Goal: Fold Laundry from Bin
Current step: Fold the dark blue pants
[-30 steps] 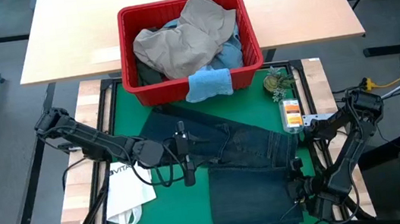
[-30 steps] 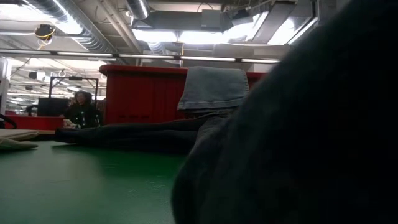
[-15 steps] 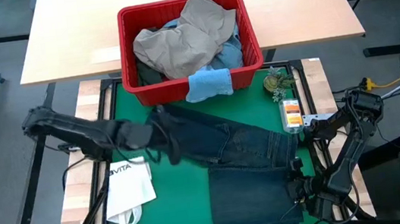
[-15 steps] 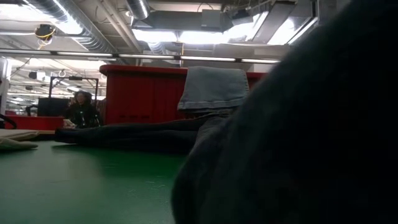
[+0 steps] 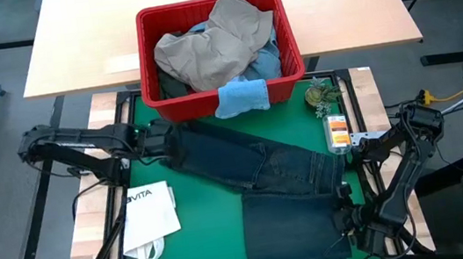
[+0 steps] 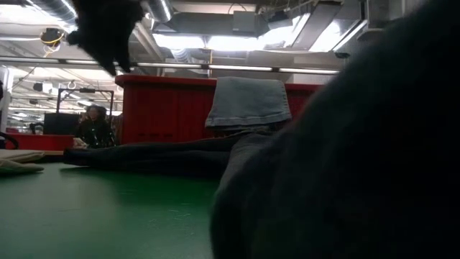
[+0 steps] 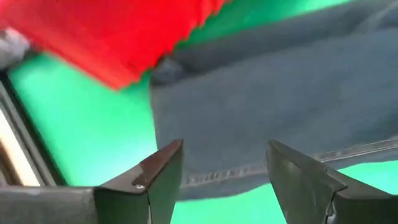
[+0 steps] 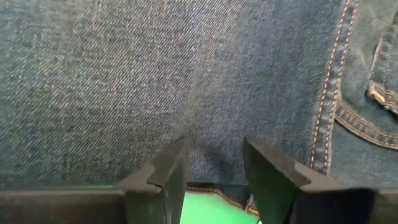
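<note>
Left gripper [image 7: 224, 165]: I see its fingers spread wide with nothing between them, hovering over the upper leg end of the dark navy jeans [image 5: 263, 170], close to the near left corner of the bin [image 5: 154, 104].
Right gripper [image 8: 214, 165]: I have it low at the near right edge of the green mat [image 5: 200, 231], fingers partly apart, tips right at the hem of the folded denim; I cannot tell whether any cloth is pinched.
Dark navy jeans: spread on the mat, one leg running diagonally toward the bin, the other part folded flat near me.
Bin: red, at the far edge of the mat, heaped with laundry.
Khaki trousers [image 5: 208, 48]: on top of the heap.
Small light blue cloth [image 5: 241, 97]: draped over the bin's near rim.
White tote bag [image 5: 146, 215]: lying at the mat's left edge.
</note>
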Controlling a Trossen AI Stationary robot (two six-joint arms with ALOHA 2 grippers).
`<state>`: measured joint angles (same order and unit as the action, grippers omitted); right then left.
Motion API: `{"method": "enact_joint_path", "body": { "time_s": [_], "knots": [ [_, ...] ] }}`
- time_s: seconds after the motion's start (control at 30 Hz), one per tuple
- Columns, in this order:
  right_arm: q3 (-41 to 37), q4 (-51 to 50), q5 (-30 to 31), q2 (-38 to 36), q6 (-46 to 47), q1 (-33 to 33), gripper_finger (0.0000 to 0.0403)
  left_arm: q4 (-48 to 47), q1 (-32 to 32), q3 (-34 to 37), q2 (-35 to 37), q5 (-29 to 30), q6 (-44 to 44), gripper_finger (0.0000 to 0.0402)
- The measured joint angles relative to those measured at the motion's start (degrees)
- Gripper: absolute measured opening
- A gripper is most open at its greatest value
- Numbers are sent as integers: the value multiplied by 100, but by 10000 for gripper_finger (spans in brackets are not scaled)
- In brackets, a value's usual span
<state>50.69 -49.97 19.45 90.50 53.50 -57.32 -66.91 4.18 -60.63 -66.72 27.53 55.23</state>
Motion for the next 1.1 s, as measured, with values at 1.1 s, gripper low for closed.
{"method": "enact_joint_path", "body": {
  "time_s": [1.1],
  "knots": [
    [1837, -1163, 1111, -2, -1352, -2, 154, 3625, -2417, 3839, 75, -1851, 89, 208]
  ]
}}
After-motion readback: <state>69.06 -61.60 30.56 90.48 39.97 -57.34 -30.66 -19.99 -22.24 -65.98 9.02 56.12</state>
